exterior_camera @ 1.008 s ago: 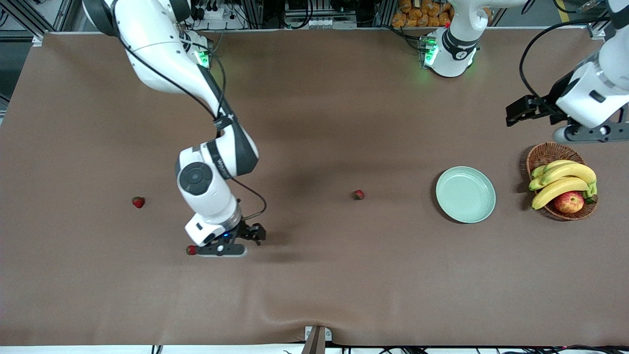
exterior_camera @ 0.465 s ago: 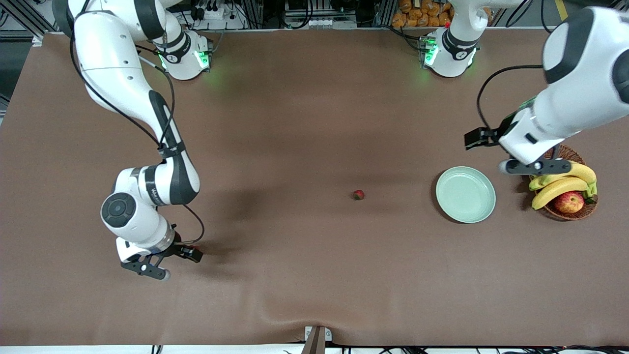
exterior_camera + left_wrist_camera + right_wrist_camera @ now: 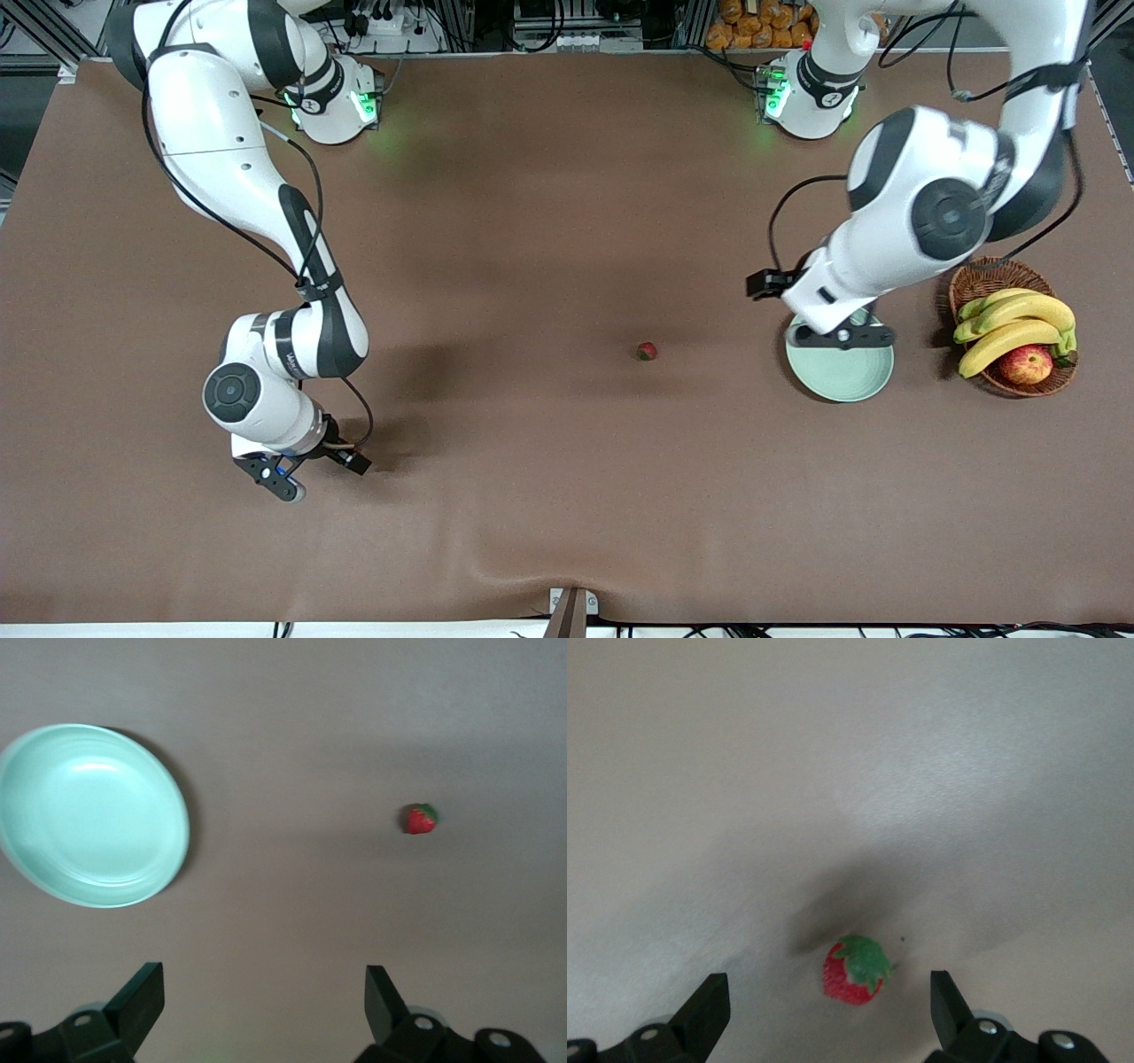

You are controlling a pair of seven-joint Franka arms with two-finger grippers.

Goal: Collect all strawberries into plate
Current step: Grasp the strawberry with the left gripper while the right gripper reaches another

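Swung over since earlier: left claw spread above plate; right claw spread, straddling a strawberry for pickup.

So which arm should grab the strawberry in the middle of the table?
Probably the left. The left gripper hangs open over the plate, and the middle strawberry shows in its wrist view. The right gripper, also open, is at its own end above another strawberry.
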